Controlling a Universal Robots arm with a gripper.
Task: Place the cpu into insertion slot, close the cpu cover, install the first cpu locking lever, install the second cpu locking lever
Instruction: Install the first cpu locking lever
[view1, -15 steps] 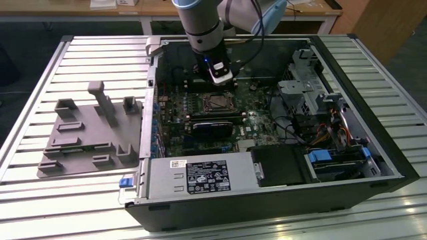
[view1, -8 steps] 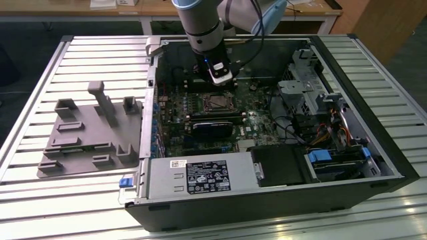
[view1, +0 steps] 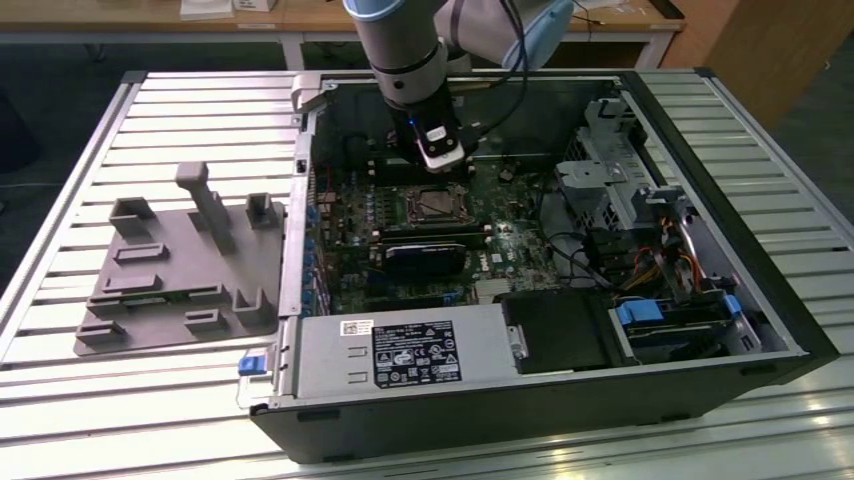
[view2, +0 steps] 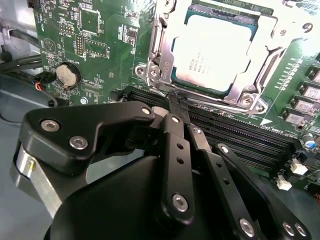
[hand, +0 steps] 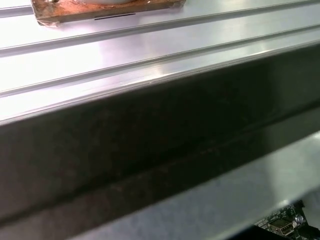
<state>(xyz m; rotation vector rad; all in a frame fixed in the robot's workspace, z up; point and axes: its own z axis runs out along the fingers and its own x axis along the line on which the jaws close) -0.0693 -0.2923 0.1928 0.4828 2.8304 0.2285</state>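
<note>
In the exterior view, an open computer case (view1: 747, 330) lies on its side on a slatted metal counter (view1: 160, 110), with the robot arm (view1: 400, 50) reaching down into it over the green motherboard (view1: 354, 215). The pincer (view1: 445, 160) hangs just above the insertion slot (view1: 437, 205), which sits near the middle of the board, with a black expansion card (view1: 427, 255) just beside it on the side nearer the camera. In the second wrist view the cpu (view2: 212, 52) lies flat in the slot, its pale metal top showing through the cut-out of the cpu cover (view2: 165, 47), which is folded down around it as a silvery frame. The pincer (view2: 177, 102) has its black fingers (view2: 176, 107) drawn together to a narrow tip with nothing held between them, and that tip is at the edge of the cover nearest the long black memory slots (view2: 240, 135); whether it touches the metal there cannot be told. A round coin battery (view2: 67, 75) sits on the board well apart from the socket. To the exterior view's left of the case, a grey fixture tray (view1: 180, 275) rests on the counter. The first wrist view shows the ribbed counter surface (hand: 150, 45) and the dark case wall (hand: 150, 135).
</note>
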